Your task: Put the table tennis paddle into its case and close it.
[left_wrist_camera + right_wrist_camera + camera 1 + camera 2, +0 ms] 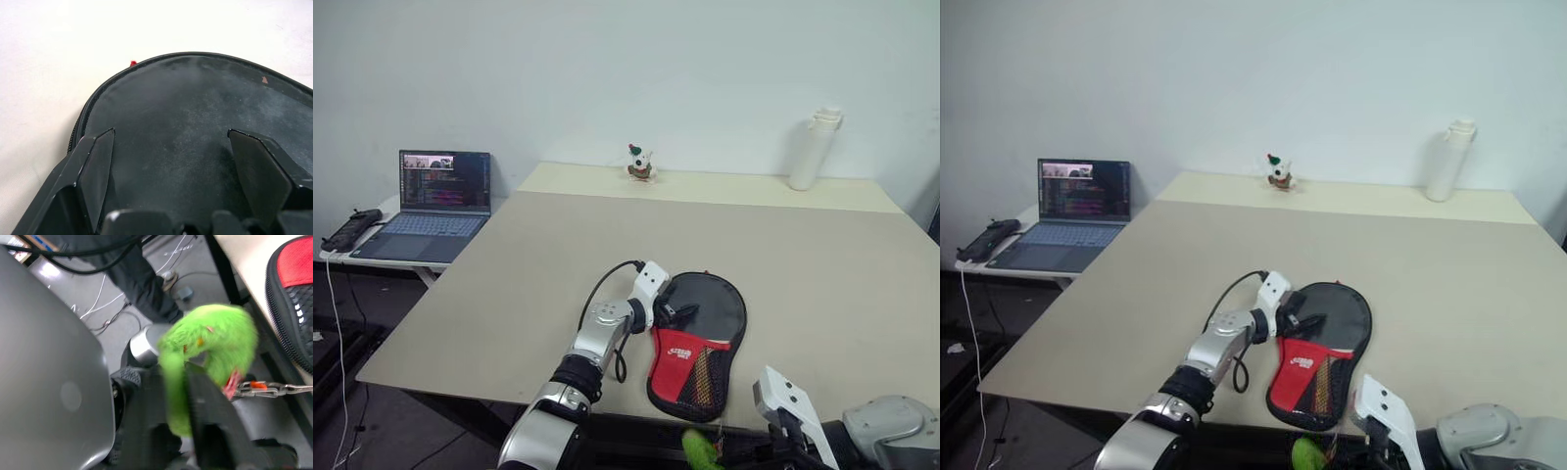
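The case lies flat near the front edge of the table, black round end toward the back, red-and-black mesh end toward me. My left gripper rests over the black round part, fingers spread open on either side of bare black fabric. The right gripper is raised at the table's front edge, beside the case's mesh end. A fuzzy green tassel lies right at it, and a small metal chain runs from the tassel toward the case. The table tennis paddle is hidden.
A white bottle and a small figurine stand at the table's far edge. An open laptop and a black device sit on a side table at the left. Cables lie on the floor below.
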Controlling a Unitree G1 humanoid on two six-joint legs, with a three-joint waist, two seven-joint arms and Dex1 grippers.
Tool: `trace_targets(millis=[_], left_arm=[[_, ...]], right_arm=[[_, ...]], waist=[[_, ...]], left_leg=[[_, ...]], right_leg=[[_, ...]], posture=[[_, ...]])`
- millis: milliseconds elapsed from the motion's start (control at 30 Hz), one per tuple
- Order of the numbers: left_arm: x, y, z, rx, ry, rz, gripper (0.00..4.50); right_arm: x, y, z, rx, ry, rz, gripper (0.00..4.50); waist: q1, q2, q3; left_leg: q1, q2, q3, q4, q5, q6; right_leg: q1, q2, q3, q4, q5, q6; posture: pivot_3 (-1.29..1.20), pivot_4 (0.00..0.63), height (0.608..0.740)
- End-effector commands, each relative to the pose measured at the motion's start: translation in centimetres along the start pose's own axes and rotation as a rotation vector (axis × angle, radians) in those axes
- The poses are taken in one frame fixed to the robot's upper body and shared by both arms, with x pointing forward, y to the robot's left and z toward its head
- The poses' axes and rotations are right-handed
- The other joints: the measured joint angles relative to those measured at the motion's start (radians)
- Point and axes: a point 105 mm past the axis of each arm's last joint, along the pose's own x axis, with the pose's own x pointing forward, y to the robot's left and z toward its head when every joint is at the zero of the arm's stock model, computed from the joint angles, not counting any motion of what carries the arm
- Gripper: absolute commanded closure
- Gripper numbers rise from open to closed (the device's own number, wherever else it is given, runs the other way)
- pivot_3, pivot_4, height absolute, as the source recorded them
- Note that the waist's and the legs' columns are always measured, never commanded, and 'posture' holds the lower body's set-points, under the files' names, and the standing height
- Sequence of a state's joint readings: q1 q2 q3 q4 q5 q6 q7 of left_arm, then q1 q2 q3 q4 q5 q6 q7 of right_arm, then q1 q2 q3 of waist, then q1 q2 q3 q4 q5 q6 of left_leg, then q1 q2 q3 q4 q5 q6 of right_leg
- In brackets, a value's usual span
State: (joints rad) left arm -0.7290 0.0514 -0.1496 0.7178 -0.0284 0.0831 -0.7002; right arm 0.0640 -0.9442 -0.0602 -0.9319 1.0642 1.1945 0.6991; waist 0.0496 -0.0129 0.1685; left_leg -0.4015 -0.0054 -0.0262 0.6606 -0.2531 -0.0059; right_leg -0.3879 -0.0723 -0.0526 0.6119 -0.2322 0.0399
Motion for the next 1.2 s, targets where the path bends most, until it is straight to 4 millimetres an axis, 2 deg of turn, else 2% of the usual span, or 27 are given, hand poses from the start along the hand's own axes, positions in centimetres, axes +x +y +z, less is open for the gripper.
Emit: trace_targets(millis=[33,67,133,267,400,500,533,600,667,900,1000,1100,1200], left_arm=[[0.3,-0.5,-2.0,-0.023,0.074,0.01,0.47],[0.3,-0.6,-2.0,-0.024,0.073,0.008,0.47],[0.4,-0.7,-2.0,-0.026,0.071,0.003,0.47],[-0.2,-0.9,-1.1,-0.016,0.037,-0.041,0.47],[-3.0,-0.3,1.6,-0.005,-0.057,-0.11,0.47],[-4.9,-0.4,2.8,-0.004,-0.095,-0.157,0.47],[-6.9,0.3,3.2,0.002,-0.103,-0.159,0.47],[-10.8,1.7,3.9,0.002,-0.117,-0.134,0.47],[-13.8,2.6,4.2,0.005,-0.119,-0.096,0.47],[-19.3,3.5,3.5,0.048,-0.076,0.031,0.47],[-20.7,3.5,2.8,0.068,-0.063,0.079,0.47],[-19.8,2.6,3.0,0.08,-0.078,0.077,0.47],[-19.6,2.2,3.1,0.109,-0.087,0.052,0.47]], right_arm=[[-0.7,0.4,0.8,-0.029,-0.04,0.016,2.42],[-0.8,0.4,1.0,-0.037,-0.05,0.017,2.1],[-1.1,0.4,1.4,-0.051,-0.069,0.008,2.1],[-2.0,-2.6,3.4,-0.081,-0.17,-0.114,2.1],[-3.3,-6.0,5.9,-0.155,-0.271,-0.247,2.1],[-3.9,-7.5,6.8,-0.203,-0.313,-0.315,2.1],[-4.0,-8.2,7.1,-0.225,-0.33,-0.327,2.1],[-4.1,-9.4,7.6,-0.264,-0.357,-0.334,2.1],[-4.5,-10.5,8.3,-0.282,-0.396,-0.341,2.1],[-6.8,-15.3,9.8,-0.327,-0.465,-0.437,2.1],[-7.5,-17.1,10.1,-0.345,-0.463,-0.466,2.1],[-8.9,-18.8,10.1,-0.343,-0.452,-0.491,2.1],[-8.7,-19.2,10.6,-0.361,-0.437,-0.52,2.1]], waist=[[0.001,0.0,0.0],[0.001,0.0,0.0],[0.002,-0.001,0.001],[0.0,0.0,0.001],[-0.011,-0.003,0.005],[-0.024,-0.003,0.006],[-0.024,-0.003,0.006],[-0.036,-0.005,0.012],[-0.046,-0.005,0.018],[-0.035,-0.001,0.024],[-0.032,-0.002,0.024],[-0.026,-0.001,0.025],[-0.027,-0.001,0.025]], left_leg=[[0.0,0.0,0.0,0.0,0.0,0.0],[0.0,0.0,0.0,0.0,0.0,0.0],[0.0,0.0,0.0,0.0,0.0,0.0],[0.0,0.0,0.0,0.0,0.0,0.0],[-0.003,0.001,0.0,-0.001,0.001,0.001],[-0.017,0.002,0.0,-0.002,0.003,0.005],[-0.023,0.001,0.0,-0.002,0.003,0.004],[-0.024,0.0,0.0,-0.002,0.003,0.003],[-0.024,0.0,0.001,-0.003,0.003,0.003],[-0.023,-0.002,0.001,0.002,0.003,0.005],[-0.022,-0.001,0.0,0.002,0.004,0.006],[-0.022,0.0,0.001,0.002,0.004,0.006],[-0.022,-0.001,0.002,0.002,0.004,0.006]], right_leg=[[0.0,0.0,-0.001,0.0,0.0,0.0],[0.0,0.0,-0.002,0.0,0.0,0.0],[0.0,0.0,-0.004,0.0,0.0,0.0],[0.0,-0.001,-0.006,-0.001,0.0,0.0],[-0.001,-0.002,-0.009,-0.001,0.0,0.0],[-0.013,0.002,-0.01,0.001,0.003,0.004],[-0.019,0.004,-0.01,0.003,0.004,0.002],[-0.021,0.004,-0.009,0.008,0.003,0.001],[-0.023,0.004,-0.009,0.01,0.001,-0.001],[-0.023,0.001,-0.009,0.015,-0.003,0.003],[-0.023,0.002,-0.009,0.017,-0.003,0.002],[-0.023,0.002,-0.009,0.017,-0.002,0.0],[-0.023,0.002,-0.008,0.017,0.001,-0.004]], posture=[[0.0,0.15,0.74],[0.0,0.15,0.74],[0.0,0.15,0.74],[0.0,0.15,0.74],[0.0,0.15,0.74],[0.0,0.15,0.74],[0.0,0.15,0.74],[0.0,0.15,0.74],[0.0,0.15,0.74],[0.0,0.15,0.74],[0.0,0.15,0.74],[0.0,0.15,0.74],[0.0,0.15,0.74]])
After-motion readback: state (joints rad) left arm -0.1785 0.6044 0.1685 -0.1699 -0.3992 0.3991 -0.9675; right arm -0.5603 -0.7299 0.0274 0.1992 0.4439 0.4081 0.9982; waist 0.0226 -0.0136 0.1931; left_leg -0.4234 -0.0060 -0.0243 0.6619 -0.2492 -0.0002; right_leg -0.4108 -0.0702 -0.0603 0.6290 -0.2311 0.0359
